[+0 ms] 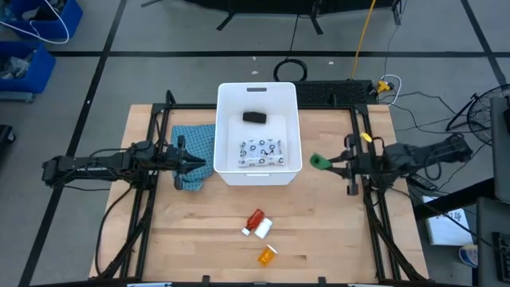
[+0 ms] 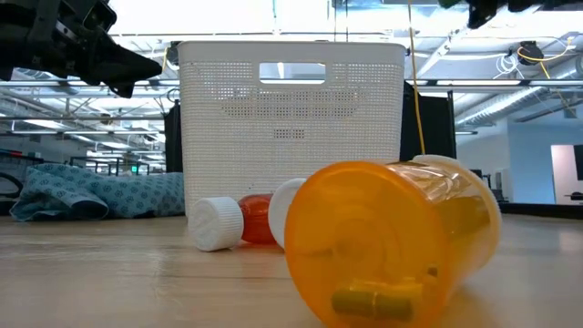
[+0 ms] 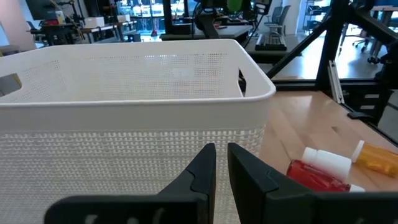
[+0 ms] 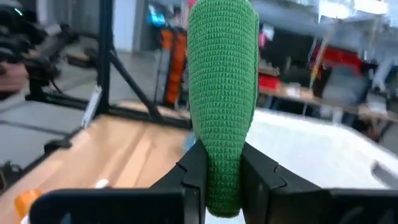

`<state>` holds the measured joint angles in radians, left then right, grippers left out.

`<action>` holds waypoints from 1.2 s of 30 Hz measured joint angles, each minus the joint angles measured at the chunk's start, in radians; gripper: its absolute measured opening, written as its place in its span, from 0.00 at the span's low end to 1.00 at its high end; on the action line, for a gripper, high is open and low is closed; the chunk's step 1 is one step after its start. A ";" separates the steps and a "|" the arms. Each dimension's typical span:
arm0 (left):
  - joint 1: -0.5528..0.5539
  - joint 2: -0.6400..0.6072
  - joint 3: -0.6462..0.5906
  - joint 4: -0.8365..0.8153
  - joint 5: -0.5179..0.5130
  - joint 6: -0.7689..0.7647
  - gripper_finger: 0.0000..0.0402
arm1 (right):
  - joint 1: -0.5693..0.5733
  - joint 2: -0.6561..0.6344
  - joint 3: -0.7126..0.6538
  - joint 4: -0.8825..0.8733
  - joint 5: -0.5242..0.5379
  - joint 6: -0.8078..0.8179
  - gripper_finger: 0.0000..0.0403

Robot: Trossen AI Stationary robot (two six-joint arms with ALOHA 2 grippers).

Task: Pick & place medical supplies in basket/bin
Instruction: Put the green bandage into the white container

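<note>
My workplace: open-plan robotics lab. Exposed ceiling ducts (image 2: pixel 510 41), rows of desks (image 3: pixel 106 28), office chairs (image 3: pixel 277 14), cables (image 1: pixel 414 100) across grey floor.

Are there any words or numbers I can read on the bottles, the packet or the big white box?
None can be read.
Orange vial: no label shows.
Red tube: no writing visible.
White flat packet: only dark dots, too small to read.
White bin: plain, no text.

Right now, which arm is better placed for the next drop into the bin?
Right. Its tool already holds the green oblong just beside the bin. The left tool is slightly open and holds nothing.
</note>
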<state>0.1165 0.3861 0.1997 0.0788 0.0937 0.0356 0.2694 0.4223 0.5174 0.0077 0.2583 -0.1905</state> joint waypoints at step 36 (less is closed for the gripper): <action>0.000 0.000 0.000 -0.057 -0.016 -0.042 0.12 | -0.600 0.761 0.625 -0.184 -0.564 -0.039 0.12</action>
<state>0.1162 0.3862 0.2001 0.0214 0.0780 -0.0067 -0.3310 1.1833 1.1421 -0.1762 -0.3054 -0.2299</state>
